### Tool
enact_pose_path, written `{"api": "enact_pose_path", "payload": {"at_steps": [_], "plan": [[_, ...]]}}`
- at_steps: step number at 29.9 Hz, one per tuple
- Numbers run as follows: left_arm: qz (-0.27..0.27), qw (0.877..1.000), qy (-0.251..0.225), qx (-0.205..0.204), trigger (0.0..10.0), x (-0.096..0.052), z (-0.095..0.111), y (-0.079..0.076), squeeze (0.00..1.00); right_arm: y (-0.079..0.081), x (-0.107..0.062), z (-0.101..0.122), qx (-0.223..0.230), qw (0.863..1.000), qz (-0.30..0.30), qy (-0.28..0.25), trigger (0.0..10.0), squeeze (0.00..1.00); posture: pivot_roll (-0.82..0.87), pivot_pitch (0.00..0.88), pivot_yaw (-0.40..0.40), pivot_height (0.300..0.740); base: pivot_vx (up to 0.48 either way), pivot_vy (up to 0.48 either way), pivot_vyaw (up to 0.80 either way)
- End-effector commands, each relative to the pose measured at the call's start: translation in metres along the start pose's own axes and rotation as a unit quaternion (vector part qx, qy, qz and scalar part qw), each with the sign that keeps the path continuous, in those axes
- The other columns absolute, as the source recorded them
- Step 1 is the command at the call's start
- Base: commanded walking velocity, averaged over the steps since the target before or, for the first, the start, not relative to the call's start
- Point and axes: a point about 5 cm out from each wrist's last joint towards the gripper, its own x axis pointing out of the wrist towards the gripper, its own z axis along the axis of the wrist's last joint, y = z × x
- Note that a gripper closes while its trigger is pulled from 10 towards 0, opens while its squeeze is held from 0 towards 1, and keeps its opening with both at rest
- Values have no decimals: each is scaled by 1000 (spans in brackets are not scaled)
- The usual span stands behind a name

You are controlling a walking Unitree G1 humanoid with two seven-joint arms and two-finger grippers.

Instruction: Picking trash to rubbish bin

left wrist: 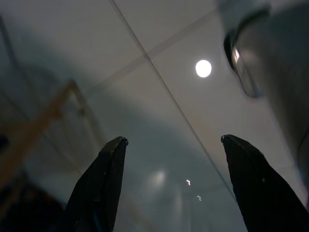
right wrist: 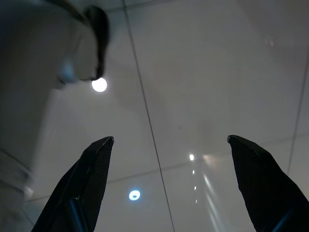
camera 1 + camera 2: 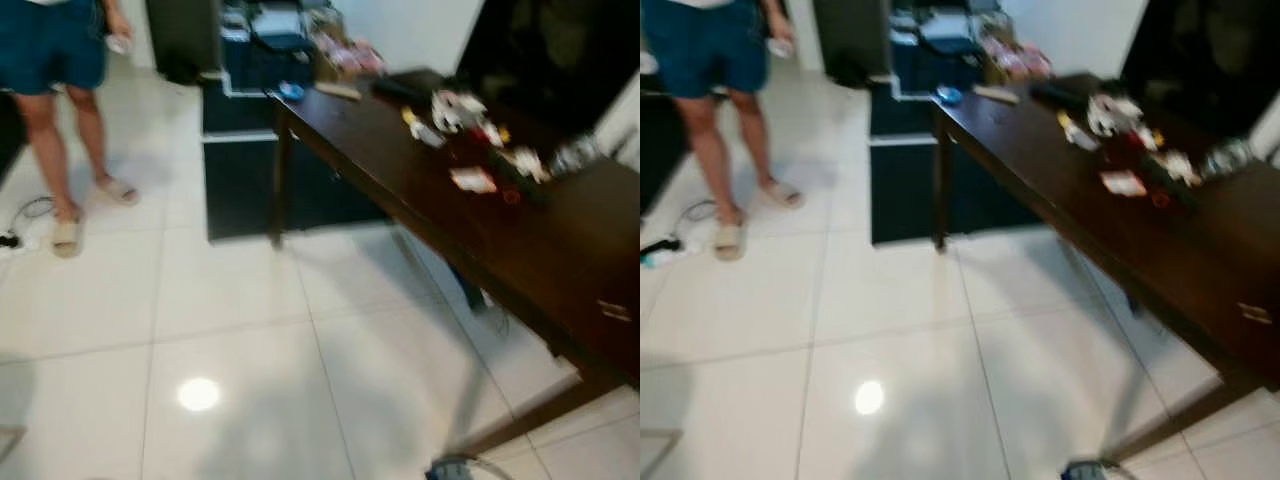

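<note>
Scraps of trash lie on a long dark wooden table (image 3: 560, 265) at the right: a white and red wrapper (image 3: 472, 180), a crumpled white piece (image 3: 455, 108) and other small bits (image 3: 527, 163). The head views are blurred. My left gripper (image 1: 173, 142) hangs open over the pale tiled floor, nothing between its fingers. My right gripper (image 2: 169, 141) is likewise open above the tiles, empty.
A person (image 3: 60, 60) in blue shorts and sandals stands at the far left on the white tile floor (image 3: 230, 330). Dark mats lie on the floor behind the table's far end, with clutter beyond. Cables (image 3: 25, 215) lie by the person's feet.
</note>
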Motion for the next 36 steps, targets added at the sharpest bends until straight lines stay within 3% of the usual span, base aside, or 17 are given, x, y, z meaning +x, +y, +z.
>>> {"api": "enact_pose_path", "payload": {"at_steps": [1,22,36], "plan": [[-9,1000,8,-1,10000,0,-6,-5,0,-2,0,0,-2,1000,-4,1,10000,0,70,84,-34,740,0,0,-800],[-10,1000,9,-13,10000,0,-5,-6,0,-1,0,2,-8,1000,-1,-3,10000,0,74,77,-43,740,0,0,-800],[-14,1000,8,-19,10000,0,-2,-6,0,2,0,13,-26,999,11,-23,10000,0,77,62,-50,740,207,0,0]]}}
